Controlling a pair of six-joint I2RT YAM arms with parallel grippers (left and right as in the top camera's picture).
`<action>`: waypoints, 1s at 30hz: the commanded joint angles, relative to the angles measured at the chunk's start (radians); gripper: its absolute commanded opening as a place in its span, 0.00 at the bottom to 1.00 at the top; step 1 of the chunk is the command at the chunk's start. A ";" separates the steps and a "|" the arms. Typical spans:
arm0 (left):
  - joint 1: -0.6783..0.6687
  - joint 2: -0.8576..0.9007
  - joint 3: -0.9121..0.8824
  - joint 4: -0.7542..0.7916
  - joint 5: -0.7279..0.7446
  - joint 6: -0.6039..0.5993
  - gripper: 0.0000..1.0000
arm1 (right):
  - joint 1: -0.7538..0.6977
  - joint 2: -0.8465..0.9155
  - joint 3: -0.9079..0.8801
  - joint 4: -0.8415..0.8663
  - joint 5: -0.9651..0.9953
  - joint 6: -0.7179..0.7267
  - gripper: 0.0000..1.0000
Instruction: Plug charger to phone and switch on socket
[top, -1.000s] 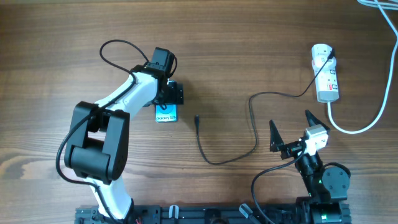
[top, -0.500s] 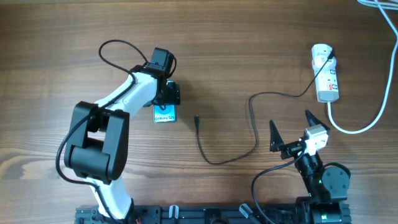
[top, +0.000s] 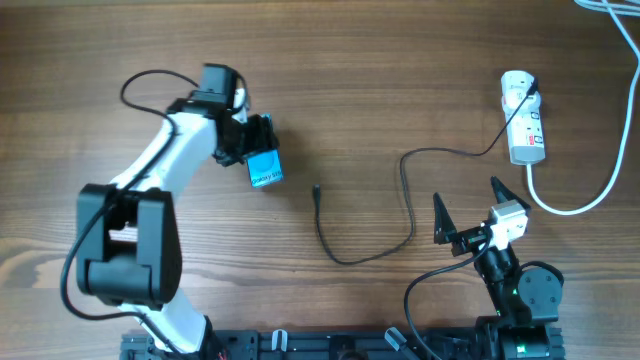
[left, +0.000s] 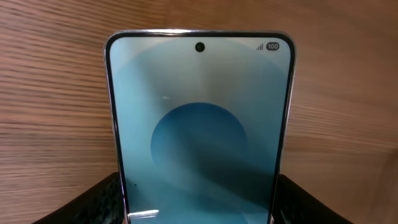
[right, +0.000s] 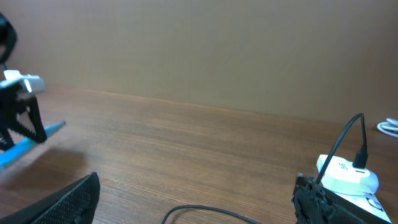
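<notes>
The left arm has risen a little and turned over the counter (top: 420, 60), and the phone (left: 199, 112) has gone with it. A second ago the handset lay square under the wrist; now it sits skewed. The left jaws have closed in from a wider spread and now pinch it by its two long edges, with the camera end sticking out ahead of them. In the right wrist view it shows as a tilted blue slab that seems to be off the wood, though that corner is too blurred to be sure. I judge the pick-up done and the plugging not yet begun. The charger (top: 352, 258) still lies slack on the counter, its connector (top: 316, 190) off to the right of the held phone, apart from it and held by nothing. The right jaws stand spread wide and empty near their base, the cable's loop just to their left. Beyond them the socket (top: 522, 125) lies untouched.
</notes>
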 joint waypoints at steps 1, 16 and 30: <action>0.066 -0.023 0.016 0.003 0.360 -0.021 0.68 | -0.003 0.004 -0.002 0.003 0.006 -0.018 1.00; 0.087 -0.023 0.016 -0.099 0.558 0.040 0.69 | -0.003 0.004 -0.002 0.021 -0.165 -0.133 1.00; 0.087 -0.023 0.016 -0.113 0.641 0.040 0.69 | -0.004 0.011 0.087 0.158 -0.435 0.264 1.00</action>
